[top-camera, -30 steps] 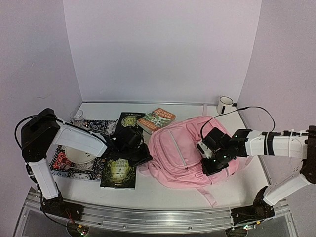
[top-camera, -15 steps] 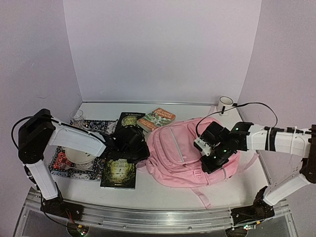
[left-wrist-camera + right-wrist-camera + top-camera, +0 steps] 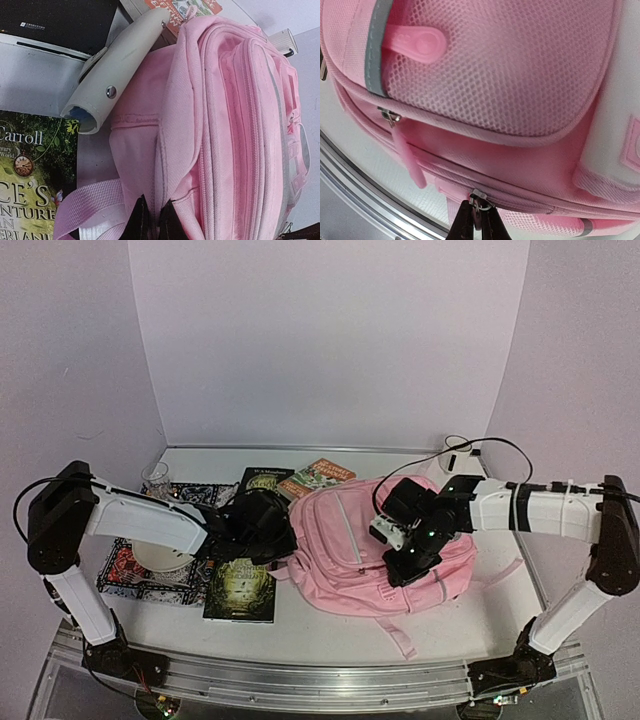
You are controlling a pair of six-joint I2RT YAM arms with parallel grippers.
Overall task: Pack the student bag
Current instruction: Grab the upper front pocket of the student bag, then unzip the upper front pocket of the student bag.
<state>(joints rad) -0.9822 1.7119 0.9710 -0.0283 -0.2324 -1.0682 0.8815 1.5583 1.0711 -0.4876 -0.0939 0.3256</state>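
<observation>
Currently the student bag (image 3: 350, 550) appears partly unzipped; right gripper (image 3: 477, 220) pinches a zip pull (image 3: 478, 201), left gripper (image 3: 152, 218) pinches bag fabric; books (image 3: 240, 590) at 9 o'clock lie unpacked

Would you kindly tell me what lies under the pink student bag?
A far corner of the student bag hides an edge of the orange book; the white table shows around it. Anything else beneath is hidden by its fabric.
</observation>
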